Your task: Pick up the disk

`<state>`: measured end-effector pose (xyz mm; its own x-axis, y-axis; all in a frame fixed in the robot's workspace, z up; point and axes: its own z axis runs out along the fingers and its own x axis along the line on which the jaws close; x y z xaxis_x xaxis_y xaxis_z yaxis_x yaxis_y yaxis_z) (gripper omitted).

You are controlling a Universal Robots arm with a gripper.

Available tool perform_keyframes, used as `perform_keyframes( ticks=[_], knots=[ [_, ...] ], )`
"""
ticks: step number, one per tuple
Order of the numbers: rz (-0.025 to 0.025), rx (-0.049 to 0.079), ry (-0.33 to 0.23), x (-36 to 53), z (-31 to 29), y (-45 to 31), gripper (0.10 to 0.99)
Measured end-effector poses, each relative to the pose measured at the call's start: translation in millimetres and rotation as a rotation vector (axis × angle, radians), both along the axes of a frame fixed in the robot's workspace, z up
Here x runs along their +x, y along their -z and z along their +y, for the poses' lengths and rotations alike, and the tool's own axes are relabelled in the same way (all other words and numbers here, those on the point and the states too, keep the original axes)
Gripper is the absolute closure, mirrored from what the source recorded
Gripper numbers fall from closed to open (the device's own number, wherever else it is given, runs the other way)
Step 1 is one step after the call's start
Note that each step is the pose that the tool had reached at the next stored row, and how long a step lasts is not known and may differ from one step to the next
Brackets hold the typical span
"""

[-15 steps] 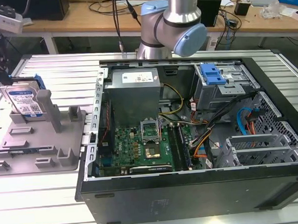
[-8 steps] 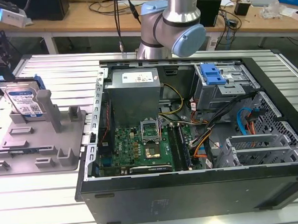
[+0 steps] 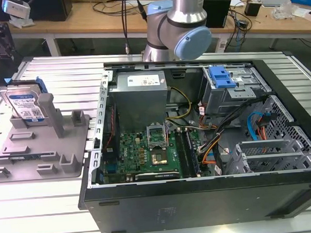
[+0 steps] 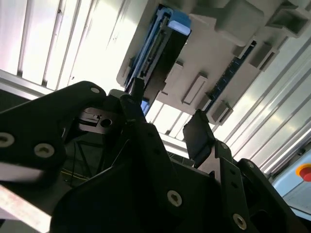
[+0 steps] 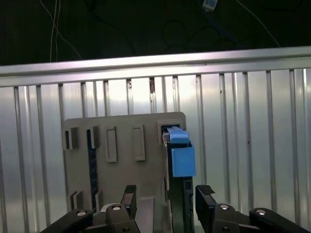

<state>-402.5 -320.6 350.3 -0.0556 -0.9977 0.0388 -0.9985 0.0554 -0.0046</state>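
Open computer case (image 3: 199, 145) beside grey holder tray (image 3: 47, 142) on slatted metal table (image 3: 35, 211).

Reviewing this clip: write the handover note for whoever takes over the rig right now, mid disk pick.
Tool: open and holding nothing, over the grey holder tray.
Disk: stands on edge in a slot of the tray, on the exterior view's left, beside the open computer case. In the first wrist view its blue-trimmed edge lines up between the tool's fingers. No contact shows.
Done: tool lined up over the disk.
Left: disk not yet gripped or lifted.
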Motion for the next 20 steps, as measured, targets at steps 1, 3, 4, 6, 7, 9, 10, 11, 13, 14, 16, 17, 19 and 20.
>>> perform_keyframes(
  ticks=[1,3,4,6,7,9,10,11,13,14,16,17,19,20],
  knots=[
    [-0.0001,-0.001,-0.001,-1.2,2.5,0.0,0.482],
    [0.0,-0.005,-0.009,-3.6,4.6,0.0,0.482],
    [0.0,-0.006,-0.014,-4.5,4.7,0.0,0.482],
    [0.0001,-0.008,-0.026,-6.7,4.7,0.3,0.482],
    [0.0001,-0.008,-0.032,-7.9,4.6,0.4,0.482],
    [0.0,-0.009,-0.044,-12.0,4.7,1.3,0.482],
    [-0.0001,-0.009,-0.048,-16.3,5.6,2.0,0.482],
    [0.0001,-0.009,-0.053,-19.9,6.6,2.8,0.482],
    [-0.0003,-0.009,-0.06,-21.6,6.9,5.2,0.482],
    [-0.0001,-0.009,-0.063,-21.6,6.9,5.9,0.482],
    [-0.0002,-0.009,-0.069,-21.6,6.9,7.4,0.482],
    [-0.0001,-0.009,-0.072,-21.7,6.9,8.2,0.482],
    [0.0,-0.009,-0.072,-21.6,7.0,9.7,0.482],
    [-0.0001,-0.009,-0.072,-21.7,7.1,10.2,0.482]
  ],
)
